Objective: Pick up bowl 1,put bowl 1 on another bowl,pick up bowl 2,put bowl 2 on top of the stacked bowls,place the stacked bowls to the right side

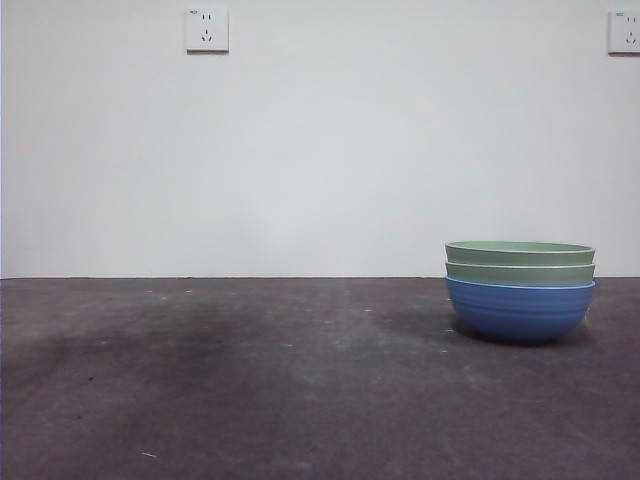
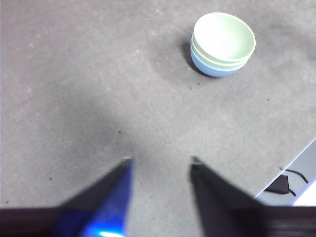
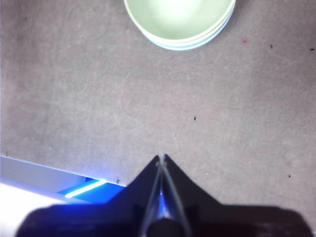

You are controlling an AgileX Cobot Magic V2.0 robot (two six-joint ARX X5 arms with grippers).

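Bowls sit nested as the stacked bowls [image 1: 519, 290] — blue base, two green above — toward the right of the table [image 1: 250, 380], touched by neither arm. The right gripper [image 3: 161, 158], jaws pressed together and empty, hangs closer to them; the left gripper [image 2: 161, 160], jaws partly open, lies well apart. The placing looks done — any nudge would fall to the right arm.

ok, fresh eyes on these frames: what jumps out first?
The stacked bowls on the right of the dark table: a blue bowl at the base with two green bowls nested in it. Neither gripper touches it: the left gripper hangs open above bare table and the right gripper is shut, with the stack just ahead of it.
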